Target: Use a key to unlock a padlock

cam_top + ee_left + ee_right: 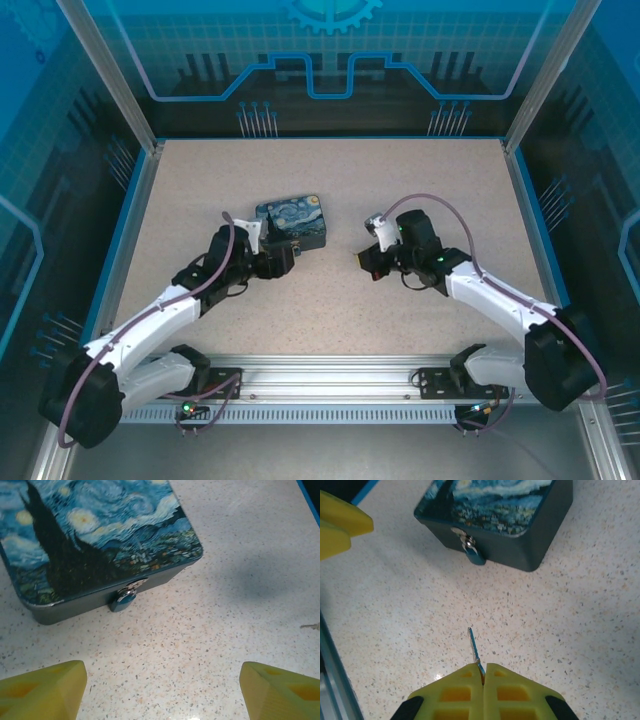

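**Supervisor:** Report both pincer states.

**Operator:** My right pincer is clenched on the key. The head is pinched between the yellow fingers and the blade sticks out ahead. My left pincer is released, fingers spread wide, grasping nothing.

**Supervisor:** Locate the padlock.

**Operator:** The padlock hangs from the hasp on the front wall of the painted tin, low against that wall. I cannot tell whether it touches the worktop. In the right wrist view it lies at 12 o'clock from the key tip, well apart, with bare worktop between them.

**Supervisor:** State the alignment.

**Operator:** The key's long axis runs toward 12 o'clock, leaning slightly to 11, so it points nearly at the padlock. I cannot make out which way the keyway faces. In the top view my left pincer is the nearer one, just beside the tin. My right pincer stands off at about 4 o'clock from the tin.

**Supervisor:** Next step?

**Operator:** In my judgement, the left pincer steadies the padlock and the right advances the key along its own axis. The thin blade could skid off the padlock body.
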Robot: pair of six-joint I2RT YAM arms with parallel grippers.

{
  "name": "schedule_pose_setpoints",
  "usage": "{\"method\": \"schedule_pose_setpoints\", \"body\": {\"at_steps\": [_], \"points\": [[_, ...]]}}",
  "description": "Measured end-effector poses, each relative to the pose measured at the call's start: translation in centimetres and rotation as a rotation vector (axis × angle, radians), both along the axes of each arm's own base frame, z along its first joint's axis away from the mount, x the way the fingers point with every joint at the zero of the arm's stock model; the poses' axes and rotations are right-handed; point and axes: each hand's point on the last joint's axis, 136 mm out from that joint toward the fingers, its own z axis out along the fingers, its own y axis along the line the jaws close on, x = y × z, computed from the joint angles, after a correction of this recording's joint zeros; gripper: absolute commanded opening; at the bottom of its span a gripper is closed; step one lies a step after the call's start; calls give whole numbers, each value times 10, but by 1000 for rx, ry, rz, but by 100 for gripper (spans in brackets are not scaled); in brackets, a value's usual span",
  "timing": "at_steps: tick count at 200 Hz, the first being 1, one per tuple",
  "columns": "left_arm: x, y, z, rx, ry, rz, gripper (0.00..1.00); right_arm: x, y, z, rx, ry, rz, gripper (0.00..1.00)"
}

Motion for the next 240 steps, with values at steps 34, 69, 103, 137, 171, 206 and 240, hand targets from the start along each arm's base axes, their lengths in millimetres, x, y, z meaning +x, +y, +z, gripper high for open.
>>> {"method": "schedule_pose_setpoints", "body": {"at_steps": [34,69,103,137,171,206,240], "points": [[2,-6,-16,-23,-15,12,81,3,7,-13,-21,20,-5,0],[4,-16,-33,-17,-34,11,82,14,13,-6,4,-2,-19,0],[14,-14,-36,-2,-69,53,84,33,27,7,33,-22,-14,0],[21,-6,-40,-2,-64,107,88,49,37,12,46,-21,-14,0],[34,16,-53,-33,-4,200,88,58,48,15,64,-15,-5,0],[45,15,-68,-61,59,196,87,60,49,11,64,-7,-5,0],[64,21,-69,-98,75,223,87,63,50,12,59,-5,-9,0]]}}
